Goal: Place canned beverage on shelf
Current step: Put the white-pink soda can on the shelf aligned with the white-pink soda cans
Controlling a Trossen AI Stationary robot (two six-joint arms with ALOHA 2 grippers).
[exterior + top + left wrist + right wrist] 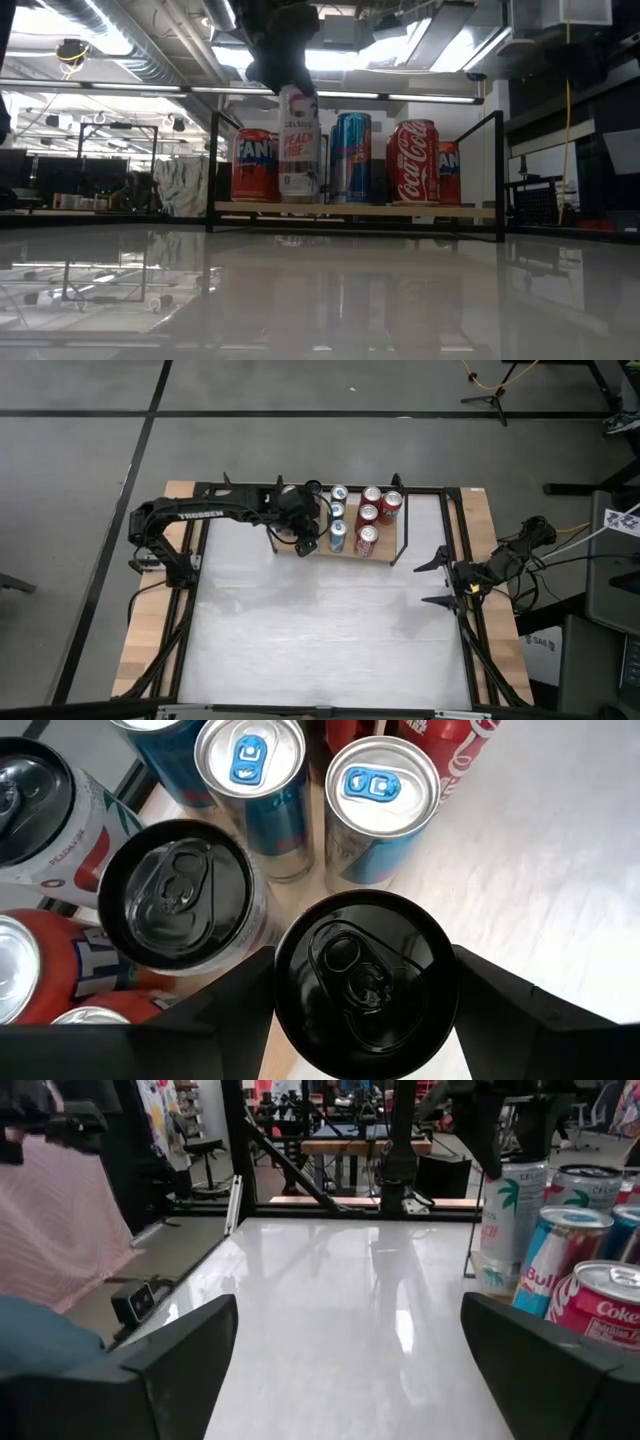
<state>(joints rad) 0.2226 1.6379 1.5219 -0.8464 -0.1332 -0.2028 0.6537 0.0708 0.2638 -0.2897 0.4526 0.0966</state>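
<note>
Left tool [365, 995] clamped on upright black-topped can [365, 985], long axis vertical, directly over the shelf [350, 210] left end beside the Fanta can [255, 165]; right tool [437, 580] apart, farther off.

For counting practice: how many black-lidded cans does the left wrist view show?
3: held can in left pincer, second can beside it, third can partly cut off. Others may be hidden.

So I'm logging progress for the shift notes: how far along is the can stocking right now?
Mostly done: several cans, among them a Coca-Cola can and a blue can, already stand on the shelf. In hand: the left gripper holds a black-topped white can upright at the shelf's left part, not yet released. Left: letting go and backing off. The right gripper waits open beside the shelf.
</note>
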